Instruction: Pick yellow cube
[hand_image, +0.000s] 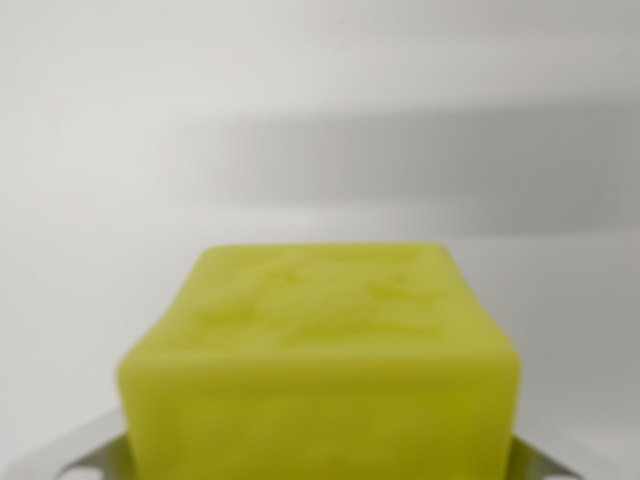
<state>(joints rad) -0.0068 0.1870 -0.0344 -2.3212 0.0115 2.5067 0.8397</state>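
— White is all I see behind the cube: a plain pale surface, smooth, with a soft grey shadow band lying across it above the cube.

— And the cube itself?

— The yellow cube fills the lower middle of the wrist view, very close and out of focus. Its top face has some raised marks, too blurred to read. Its bottom goes past the lower edge.

— What about the arm?

— Only small parts of the gripper are visible. A grey metal piece with an oval hole is just beside the cube at the lower left corner, and a similar one at the lower right. The cube sits between them.

— Is the cube pinched?

— I cannot tell. The finger pads are hidden behind the cube, so contact is not visible, and I also cannot say if the cube rests on the surface or is off it.
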